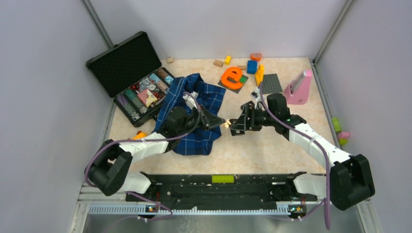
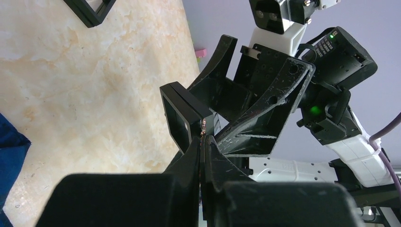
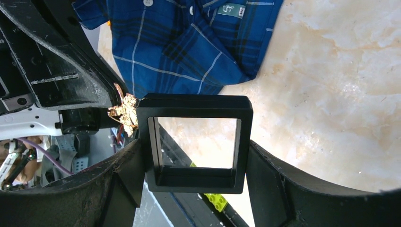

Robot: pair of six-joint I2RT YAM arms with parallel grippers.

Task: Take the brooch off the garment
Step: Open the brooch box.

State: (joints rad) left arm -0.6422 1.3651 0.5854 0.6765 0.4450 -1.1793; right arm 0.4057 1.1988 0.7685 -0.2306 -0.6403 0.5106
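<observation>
The garment point(image 1: 209, 97), a dark blue plaid shirt, lies crumpled at centre left; its buttons and label show in the right wrist view point(image 3: 179, 42). My left gripper point(image 1: 221, 123) is shut on the brooch point(image 3: 124, 112), a small ragged gold-brown piece held clear of the cloth above the tabletop point(image 1: 226, 124). In the left wrist view the brooch point(image 2: 203, 126) is a thin glint at the pinched tips point(image 2: 203, 139). My right gripper point(image 3: 194, 151) is shut on a hollow black square frame point(image 3: 194, 106), a finger against each side. The frame's left edge point(image 2: 182, 118) touches the brooch.
An open black case point(image 1: 141, 87) with small items stands at back left. At the back are an orange letter point(image 1: 233, 76), coloured blocks point(image 1: 252, 66), a grey baseplate point(image 1: 272, 83) and a pink stand point(image 1: 299, 87). Another black frame point(image 2: 90, 12) lies on the table. A lime brick point(image 1: 222, 178) sits on the front rail.
</observation>
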